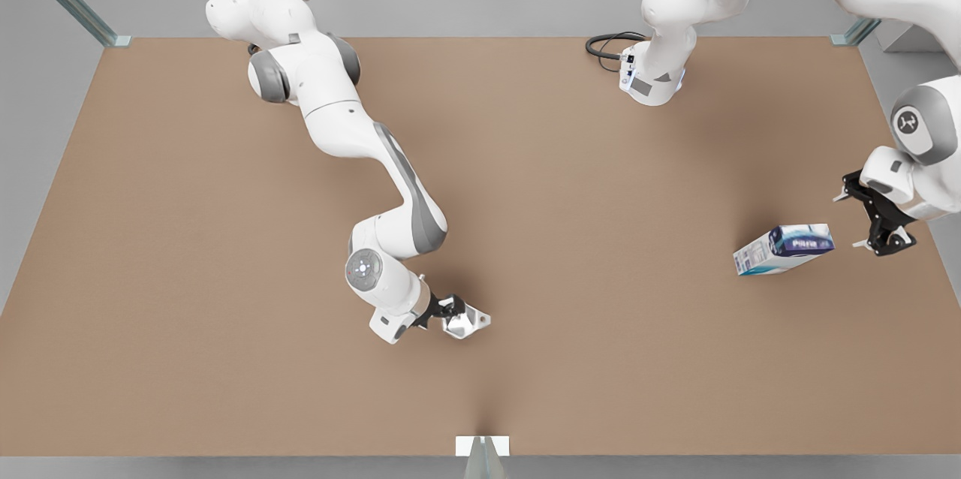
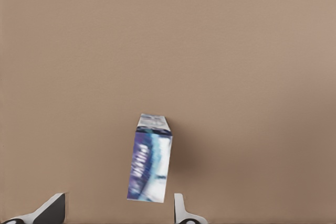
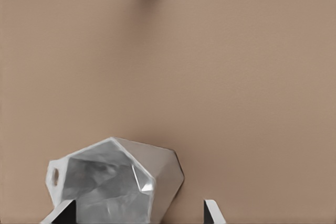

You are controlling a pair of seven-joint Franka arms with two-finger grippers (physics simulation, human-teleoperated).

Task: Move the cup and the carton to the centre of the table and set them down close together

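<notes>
Cup (image 3: 113, 182) base cut off below

The carton's (image 2: 149, 158) print is just a blur in the left wrist view, can't read a word of it. In the front view the text on it is too small to make out. The cup's (image 3: 115, 182) lower part is cut off by the edge of the right wrist view. The right gripper (image 1: 455, 313) is in plain sight at the cup in the front view, but I can't tell its grip.
</notes>
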